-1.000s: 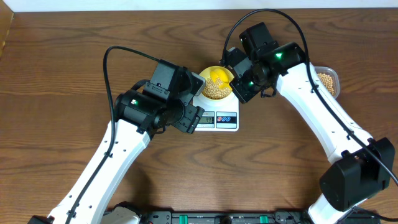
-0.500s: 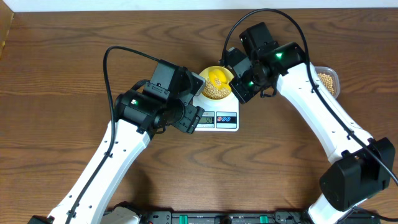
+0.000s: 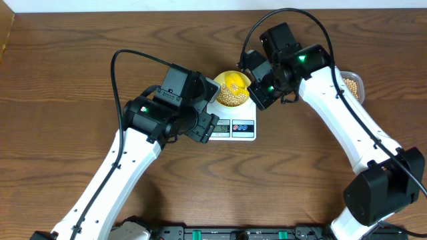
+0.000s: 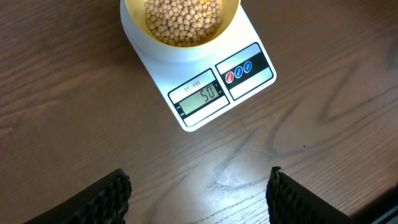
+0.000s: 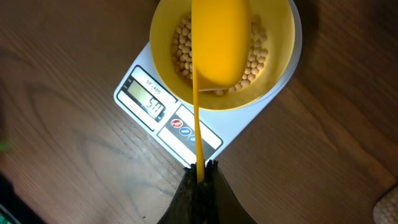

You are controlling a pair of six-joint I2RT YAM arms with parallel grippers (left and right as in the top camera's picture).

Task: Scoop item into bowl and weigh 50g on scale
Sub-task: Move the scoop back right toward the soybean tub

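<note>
The white scale [image 3: 235, 127] stands mid-table; its display [image 4: 204, 97] reads 50. The pale-yellow bowl [image 3: 219, 83] sits on it, holding many tan beans [image 4: 181, 20]. My right gripper [image 5: 200, 169] is shut on the thin handle of the bright yellow scoop [image 5: 219, 40], whose head hangs over the bowl [image 5: 277, 50] above the beans [image 5: 256, 59]. My left gripper [image 4: 198, 190] is open and empty, over bare wood just in front of the scale [image 4: 249, 37]. In the overhead view the left gripper [image 3: 200, 120] is at the scale's left edge and the right gripper [image 3: 257, 90] is beside the bowl.
A clear plastic tub [image 3: 351, 85] with more beans stands at the right, partly hidden behind my right arm. Its corner shows in the right wrist view [image 5: 388, 208]. The table is dark wood [image 3: 67, 100]; its far edge runs along the top.
The right gripper and scoop have stayed still over the bowl. The left arm, the bowl and the scale have not moved.
</note>
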